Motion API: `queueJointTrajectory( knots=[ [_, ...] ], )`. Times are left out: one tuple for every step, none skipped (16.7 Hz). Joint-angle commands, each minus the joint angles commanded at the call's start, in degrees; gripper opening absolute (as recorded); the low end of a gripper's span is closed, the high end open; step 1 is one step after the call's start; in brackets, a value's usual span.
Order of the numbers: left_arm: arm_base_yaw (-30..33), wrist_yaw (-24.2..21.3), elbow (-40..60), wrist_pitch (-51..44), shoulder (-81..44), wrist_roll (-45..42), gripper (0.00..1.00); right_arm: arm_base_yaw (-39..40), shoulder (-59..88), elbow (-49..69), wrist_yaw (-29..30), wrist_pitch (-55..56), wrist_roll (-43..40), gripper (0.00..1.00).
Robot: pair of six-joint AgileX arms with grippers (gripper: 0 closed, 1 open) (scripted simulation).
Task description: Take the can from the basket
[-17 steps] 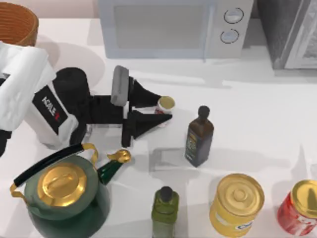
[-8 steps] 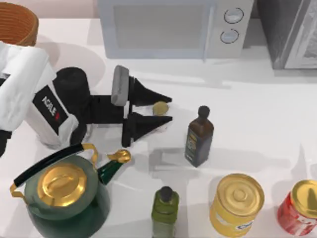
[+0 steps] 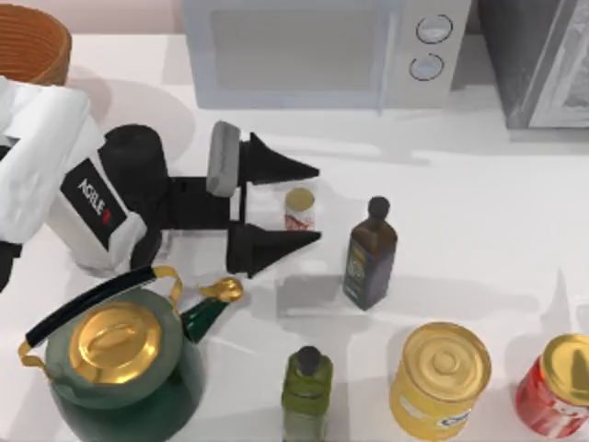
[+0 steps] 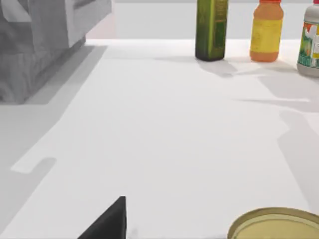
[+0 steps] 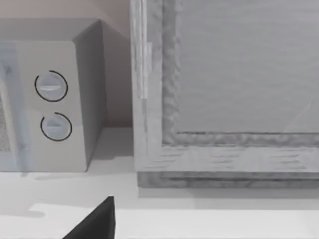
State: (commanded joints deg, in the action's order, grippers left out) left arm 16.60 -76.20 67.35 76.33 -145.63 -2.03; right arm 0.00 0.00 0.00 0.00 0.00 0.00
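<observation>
The can, a small tin with a pale gold lid and a white-and-red label, stands upright on the white table. My left gripper is open around it, one black finger on each side and both apart from the tin. In the left wrist view the can's lid lies close below the camera, beside one black fingertip. The basket, orange-brown wicker, sits at the table's far left back corner, behind my left arm. The right wrist view has one dark fingertip standing well off centre, so the right gripper is open and holds nothing.
A dark bottle stands just right of the can. Along the front are a green kettle, an olive bottle, a large yellow can and a red can. A microwave and a grey cabinet line the back.
My left gripper's fingers have spread apart and let go of the can. The can, held between them a second ago, now stands free on the table.
</observation>
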Motion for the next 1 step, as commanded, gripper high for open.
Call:
queueJointTrajectory(
  knots=[
    [0.00, 0.00, 0.00, 0.00, 0.00, 0.00, 1.00, 0.00, 0.00, 0.00, 0.00, 0.00, 0.00, 1.00]
  ],
)
